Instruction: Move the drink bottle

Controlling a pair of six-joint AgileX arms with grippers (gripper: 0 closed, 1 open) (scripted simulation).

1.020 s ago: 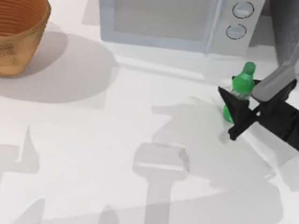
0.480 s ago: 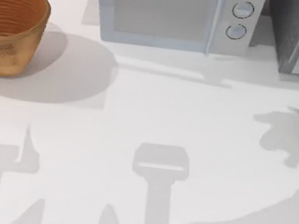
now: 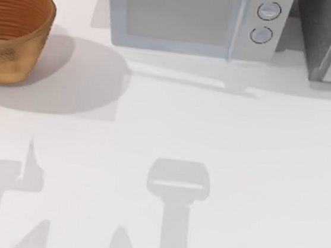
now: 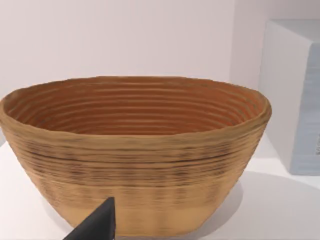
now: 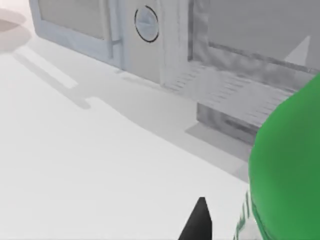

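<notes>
Evidently carried: drink bottle sits close against the right gripper — whether the jaws pinch it cannot be told — by the grey box-like unit right of the microwave. Left gripper, jaws likewise unreadable, idles at the bench's nine o'clock, facing the basket.

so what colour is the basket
Golden-brown woven basket with ridged rings inside, best in the left wrist view.

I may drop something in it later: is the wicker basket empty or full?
Empty as far as shown: the left wrist view looks into the basket and shows bare ribbed inner wall; its very bottom is hidden behind the near rim.
</notes>
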